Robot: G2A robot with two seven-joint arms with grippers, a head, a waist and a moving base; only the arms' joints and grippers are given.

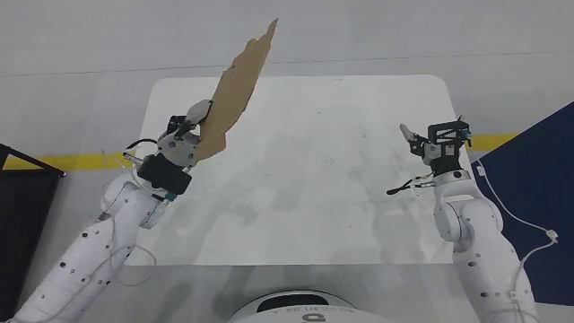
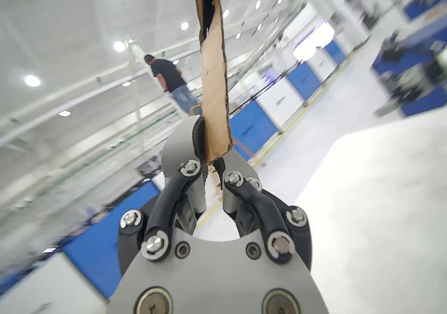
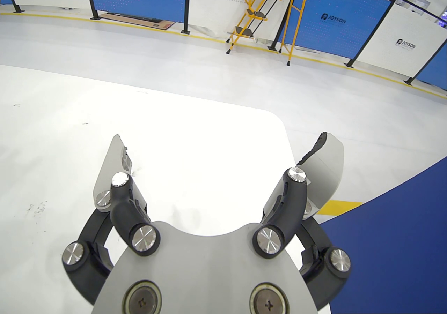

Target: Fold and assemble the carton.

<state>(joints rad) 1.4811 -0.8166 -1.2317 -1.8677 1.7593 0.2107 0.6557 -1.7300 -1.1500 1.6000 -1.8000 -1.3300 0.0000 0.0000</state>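
Overhead, my left pincer [image 1: 193, 127] is clamping the flat brown carton [image 1: 235, 97] over the table's [image 1: 341, 170] left side, long axis pointing away and rightward. Closer, its frayed edge is standing up from my grip. My right pincer [image 3: 223, 151] is gaping wide.

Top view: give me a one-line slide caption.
Left gripper holds the flattened brown cardboard carton raised off the white table; right gripper is open and empty.
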